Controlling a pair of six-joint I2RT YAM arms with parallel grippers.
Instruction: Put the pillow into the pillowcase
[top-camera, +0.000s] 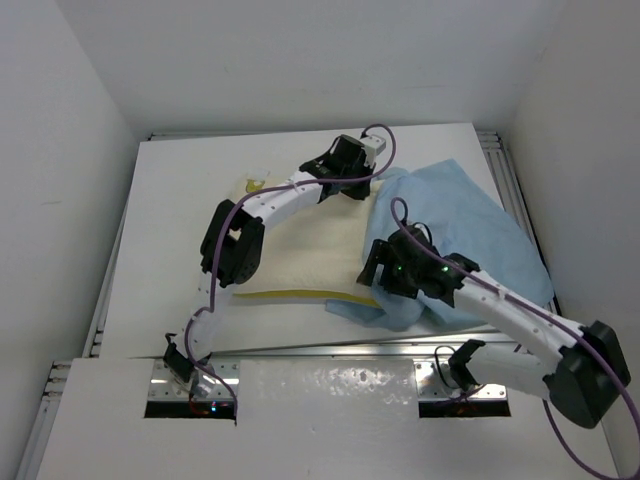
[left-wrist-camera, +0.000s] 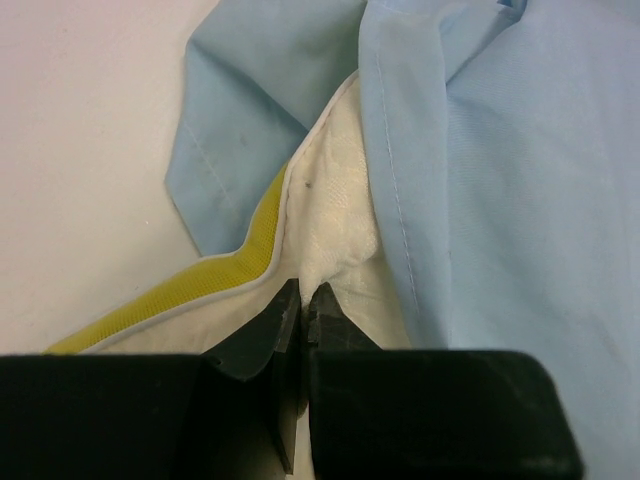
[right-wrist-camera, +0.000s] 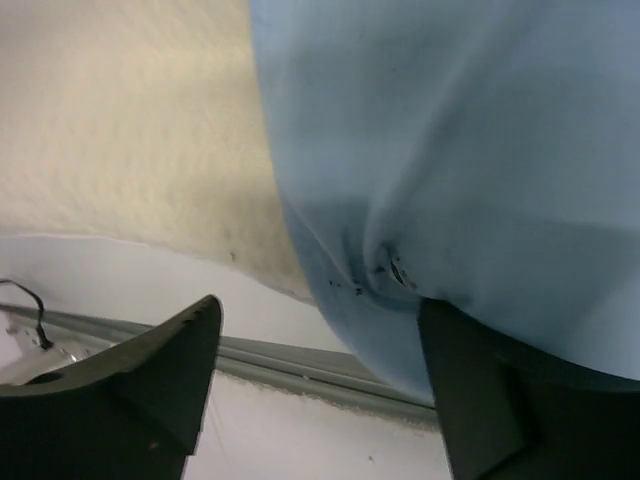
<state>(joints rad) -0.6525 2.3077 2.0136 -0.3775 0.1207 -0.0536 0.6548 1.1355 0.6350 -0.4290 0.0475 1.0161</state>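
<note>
The work is at an early stage, I think: the pillow (top-camera: 300, 255) lies in the middle of the table (top-camera: 170, 220), and only its right end is under the light blue pillowcase (top-camera: 470, 230), so most of it is not yet inside. The left hand (left-wrist-camera: 303, 305) is at the far corner with its fingers pressed together, and it seems to pinch the cream cover of the pillow. The right hand (right-wrist-camera: 320, 310) is spread wide and holds nothing; one finger touches the blue cloth.
</note>
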